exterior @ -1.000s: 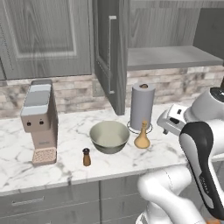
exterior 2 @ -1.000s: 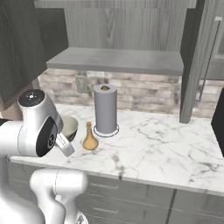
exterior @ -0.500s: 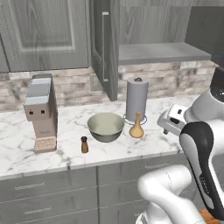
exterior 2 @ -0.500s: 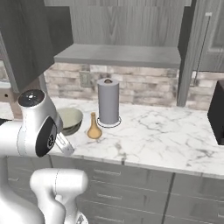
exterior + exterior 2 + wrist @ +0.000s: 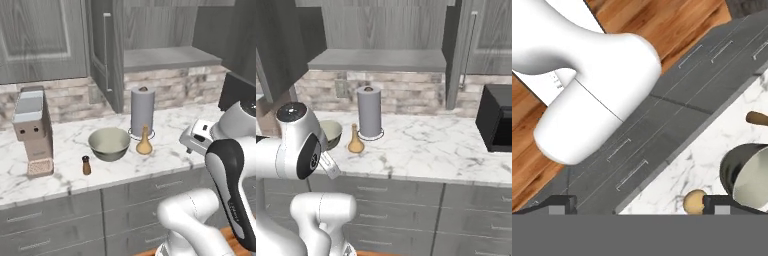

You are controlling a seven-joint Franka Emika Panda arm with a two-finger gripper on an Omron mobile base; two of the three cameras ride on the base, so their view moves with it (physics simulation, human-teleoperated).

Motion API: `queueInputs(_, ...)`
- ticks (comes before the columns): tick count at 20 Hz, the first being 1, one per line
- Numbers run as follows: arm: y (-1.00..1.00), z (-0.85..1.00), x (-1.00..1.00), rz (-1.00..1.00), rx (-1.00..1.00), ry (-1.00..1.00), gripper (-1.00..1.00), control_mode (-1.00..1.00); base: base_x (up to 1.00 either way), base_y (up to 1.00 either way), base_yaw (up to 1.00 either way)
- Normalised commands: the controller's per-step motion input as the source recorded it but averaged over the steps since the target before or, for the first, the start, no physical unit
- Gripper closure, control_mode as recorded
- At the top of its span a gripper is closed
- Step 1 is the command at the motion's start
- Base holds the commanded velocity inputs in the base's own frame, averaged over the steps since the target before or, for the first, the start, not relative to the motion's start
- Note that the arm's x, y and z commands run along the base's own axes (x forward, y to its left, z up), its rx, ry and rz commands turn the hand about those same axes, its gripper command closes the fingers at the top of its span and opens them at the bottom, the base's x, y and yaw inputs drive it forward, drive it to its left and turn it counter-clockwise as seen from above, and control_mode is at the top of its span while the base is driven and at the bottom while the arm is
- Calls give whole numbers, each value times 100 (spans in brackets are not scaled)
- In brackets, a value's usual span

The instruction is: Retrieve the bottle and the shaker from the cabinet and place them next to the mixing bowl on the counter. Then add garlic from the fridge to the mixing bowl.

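Fingers (image 5: 562,202) spread wide, released, with nothing between them, you'll see. Your bottle (image 5: 144,142) stands just beside the bowl (image 5: 109,143); the shaker (image 5: 86,165) stands near its other side.

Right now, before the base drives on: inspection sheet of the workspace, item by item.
Surface: white marble counter over grey drawers, no spills seen.
Job's things: mixing bowl on the counter; bottle standing to its right, close to the paper towel roll; shaker upright in front of the bowl to its left. Garlic: nothing seen.
Clutter: paper towel roll behind the bottle; coffee machine at the counter's left; dark appliance at its right.
Claw: open, holding nothing; claw held off the counter's front edge.
Cables: nothing seen.
Surroundings: cabinet door open, shelf bare; stone backsplash.
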Motion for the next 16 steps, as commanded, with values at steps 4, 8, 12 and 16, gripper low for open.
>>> queueInputs(4,0,0,0,0,0,0,-100,100,-16,0,-39)
queueInputs(8,0,0,0,0,0,0,-100,100,-11,0,-45)
queueInputs(12,0,0,0,0,0,0,-100,100,-14,0,-45)
queueInputs(16,0,0,0,0,0,0,-100,100,-13,0,-46)
